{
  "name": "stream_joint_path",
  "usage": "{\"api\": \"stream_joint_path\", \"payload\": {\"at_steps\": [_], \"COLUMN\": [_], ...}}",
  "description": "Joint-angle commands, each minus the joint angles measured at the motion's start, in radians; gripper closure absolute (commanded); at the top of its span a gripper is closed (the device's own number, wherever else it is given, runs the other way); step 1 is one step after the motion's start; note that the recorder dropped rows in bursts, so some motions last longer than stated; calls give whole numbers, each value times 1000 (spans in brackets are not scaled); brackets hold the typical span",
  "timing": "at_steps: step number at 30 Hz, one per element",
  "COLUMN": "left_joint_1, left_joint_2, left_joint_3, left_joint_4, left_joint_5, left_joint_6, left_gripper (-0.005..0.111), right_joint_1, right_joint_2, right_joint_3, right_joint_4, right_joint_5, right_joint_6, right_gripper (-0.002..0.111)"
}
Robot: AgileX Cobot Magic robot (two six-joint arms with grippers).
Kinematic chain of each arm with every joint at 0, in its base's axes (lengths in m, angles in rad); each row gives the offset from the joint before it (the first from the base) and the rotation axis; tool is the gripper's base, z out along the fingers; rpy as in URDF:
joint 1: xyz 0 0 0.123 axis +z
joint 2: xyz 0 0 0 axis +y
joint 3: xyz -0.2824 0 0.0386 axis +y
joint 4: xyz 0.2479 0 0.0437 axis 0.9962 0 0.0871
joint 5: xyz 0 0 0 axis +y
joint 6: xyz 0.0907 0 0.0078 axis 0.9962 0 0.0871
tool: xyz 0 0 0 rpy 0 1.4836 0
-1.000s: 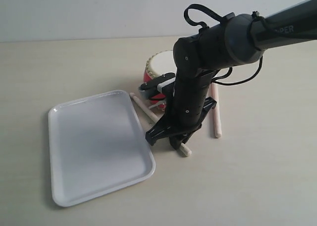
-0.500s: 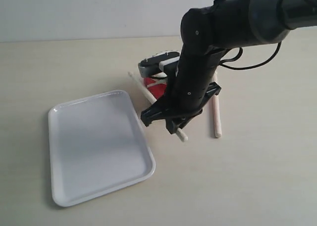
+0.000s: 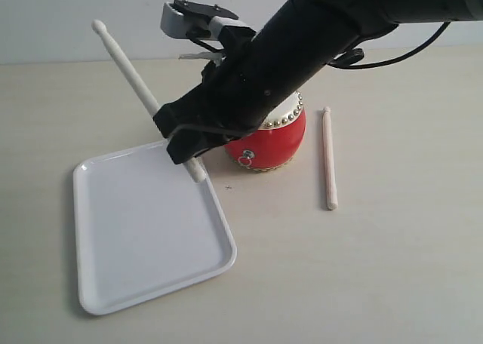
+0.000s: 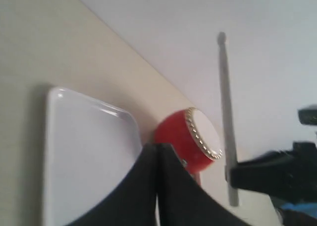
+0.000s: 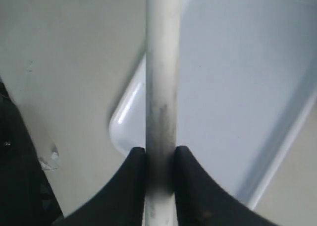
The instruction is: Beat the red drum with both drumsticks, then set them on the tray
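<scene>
Drumstick [image 3: 132,76] now aloft in right gripper [image 3: 183,142]

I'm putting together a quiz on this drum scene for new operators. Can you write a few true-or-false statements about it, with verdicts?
1. The right end effector grips a stick. True.
2. The second stick lies in the tray. False: it lies on the table, beside the drum.
3. The left end effector holds a stick. False: it is shut on nothing.
4. The drum stands upright on the table. True.
5. The gripped stick is tilted, with its tip up. True.
</scene>
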Motion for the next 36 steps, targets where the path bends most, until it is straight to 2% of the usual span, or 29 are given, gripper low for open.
{"api": "stream_joint_path", "payload": {"at_steps": [1,2,4,6,9,11,12,14,17,21,25,26,29,30,32,36], "left_joint_1": [-65,-83,-96,-96,-96,-96,-96,-94,-80,-20,74,122,202,240,283,306], "left_joint_2": [15,20,41,85,234,379,466,571,653,699,726,748,803,832,867,891], "left_joint_3": [-4,-4,-12,-59,-204,-321,-385,-454,-492,-484,-406,-342,-228,-194,-180,-180], "left_joint_4": [-422,-533,-622,-614,-472,-351,-285,-259,-277,-316,-513,-654,-875,-950,-950,-950], "left_joint_5": [-5,5,46,111,175,311,426,547,554,460,496,567,704,789,881,881], "left_joint_6": [365,464,547,656,675,660,680,738,790,811,967,1082,1298,1398,1522,1579], "left_gripper": [107,107,107,107,107,107,107,107,107,107,107,107,107,107,107,107], "right_joint_1": [19,28,32,32,32,32,32,32,32,32,32,32,32,32,32,32], "right_joint_2": [-10,-10,-10,-10,-10,-10,-10,-10,-10,-10,-10,-10,-10,-10,1,38], "right_joint_3": [-3,-3,-3,-3,-3,-3,-3,-3,-3,-3,-3,-3,-3,-3,-3,-3], "right_joint_4": [89,87,85,83,79,79,77,77,68,34,31,31,31,31,34,77], "right_joint_5": [-8,-15,-26,-28,-25,-25,-25,-25,-23,-23,-31,-38,-62,-65,-68,-68], "right_joint_6": [-123,-128,-128,-128,-128,-128,-128,-128,-128,-110,-101,-101,-84,-82,-49,-33], "right_gripper": [108,108,108,108,108,108,108,108,108,108,108,108,108,108,108,108]}}
